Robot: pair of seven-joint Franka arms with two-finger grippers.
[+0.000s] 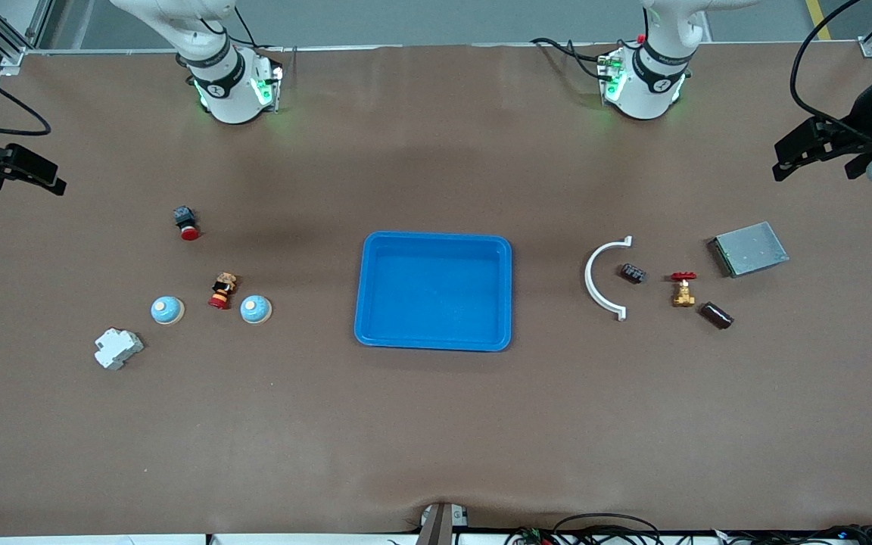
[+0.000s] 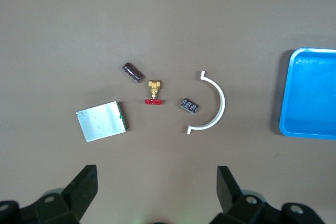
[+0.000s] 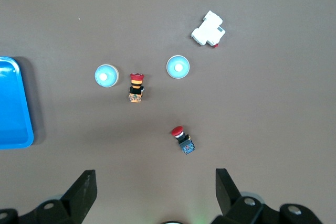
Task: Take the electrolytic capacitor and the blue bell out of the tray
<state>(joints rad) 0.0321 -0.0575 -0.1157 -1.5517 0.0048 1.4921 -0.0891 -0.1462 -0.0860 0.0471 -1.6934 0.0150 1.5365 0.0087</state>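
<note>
Both arms wait high up, and the left gripper point(image 2: 155, 195) and right gripper point(image 3: 155, 195) are wide open and hold nothing. The capacitor point(image 1: 716, 316) lies on the counter beside a valve point(image 1: 683, 289) toward the left arm's end. Two bells point(image 1: 167, 309) sit toward the right arm's end, and the blue tray point(image 1: 375, 333) is in the middle.

Capacitor: dark brown cylindrical capacitor point(image 1: 716, 316) point(image 2: 132, 72), lying on its side on the table at the left arm's end, just beside the brass valve with red handle point(image 1: 683, 288) point(image 2: 154, 92), well below the left gripper point(image 2: 157, 184). Bells: two pale blue domed bells point(image 1: 167, 309) point(image 3: 177, 67) and point(image 1: 255, 309) point(image 3: 106, 75), each upright on a tan base, apart, at the right arm's end, well below the right gripper point(image 3: 156, 184).
</note>
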